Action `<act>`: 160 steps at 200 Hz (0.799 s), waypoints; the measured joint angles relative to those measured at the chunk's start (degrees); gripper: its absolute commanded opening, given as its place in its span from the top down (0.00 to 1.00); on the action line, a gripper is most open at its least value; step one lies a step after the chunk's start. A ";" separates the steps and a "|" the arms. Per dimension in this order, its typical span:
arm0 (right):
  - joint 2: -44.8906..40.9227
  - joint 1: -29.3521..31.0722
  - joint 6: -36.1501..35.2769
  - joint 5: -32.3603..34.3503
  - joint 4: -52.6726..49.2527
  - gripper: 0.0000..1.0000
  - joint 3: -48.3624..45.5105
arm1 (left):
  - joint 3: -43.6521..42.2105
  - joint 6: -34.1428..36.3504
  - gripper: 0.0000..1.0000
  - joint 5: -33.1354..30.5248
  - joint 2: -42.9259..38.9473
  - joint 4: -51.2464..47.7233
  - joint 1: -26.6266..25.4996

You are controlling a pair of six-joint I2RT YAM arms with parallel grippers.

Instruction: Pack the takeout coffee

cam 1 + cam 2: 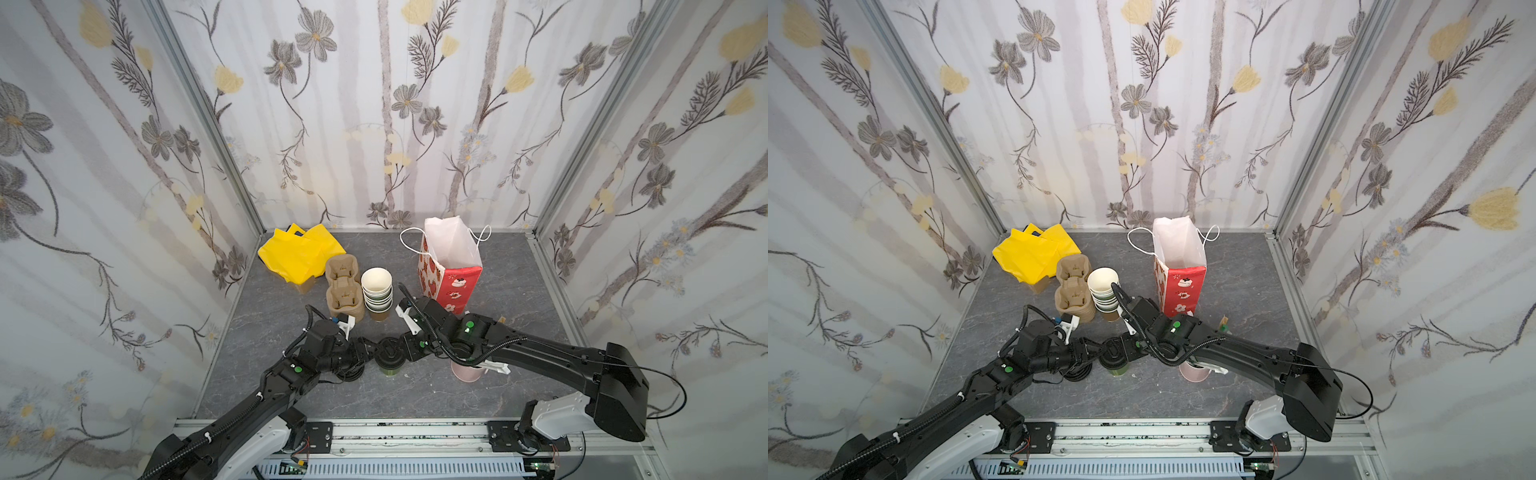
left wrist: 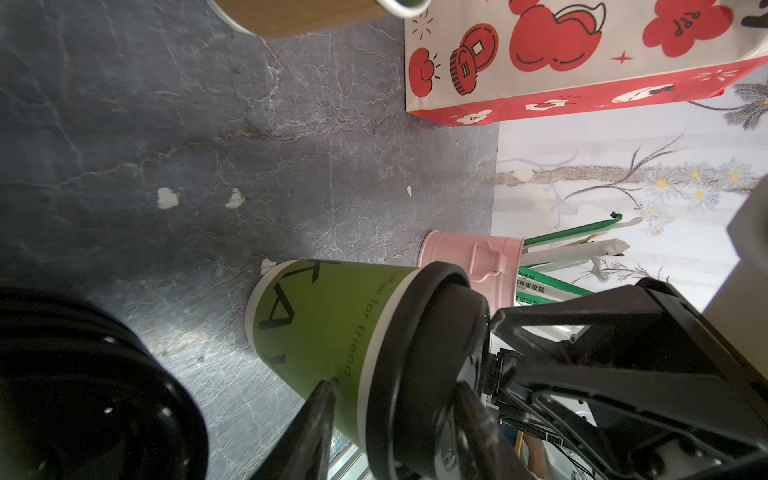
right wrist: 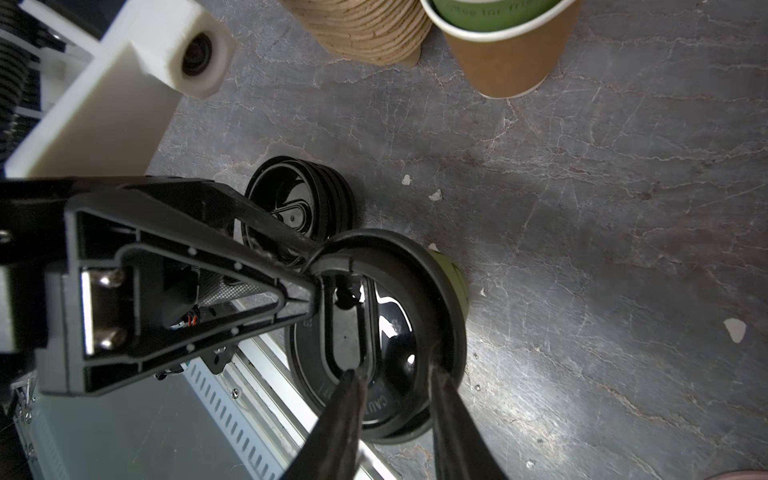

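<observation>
On the grey surface (image 1: 415, 395), we are viewing the takeout coffee (image 1: 390, 366) standing upright, front-centre between both arms. The left fingers (image 2: 324, 407) and right fingers (image 3: 345, 399) are straddling its lid rim; whether either pair is clenched, we cannot tell.

The takeout coffee (image 2: 324, 328) is matt green paper, its lid (image 3: 432, 291) glossy black plastic. My right gripper (image 3: 394, 369) has matt black plastic fingers (image 3: 336, 428). Beside the coffee, the pink bucket (image 2: 469, 253) looks like smooth painted metal. Beyond the coffee, the carriers (image 3: 365, 33) are rough brown pulp. Under it, the table (image 2: 208, 124) looks like veined grey stone, slightly shiny.
</observation>
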 measured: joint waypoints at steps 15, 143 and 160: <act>1.22 0.00 -0.04 0.11 0.22 0.74 -0.11 | -0.15 0.00 0.58 0.22 0.13 0.11 0.00; 0.07 0.04 -0.11 1.09 -0.98 0.61 2.12 | -1.36 0.04 0.60 0.81 0.87 3.23 -0.35; -3.32 -0.07 -1.22 1.07 -0.44 0.53 3.72 | -1.27 0.02 0.59 0.79 0.81 3.13 -0.37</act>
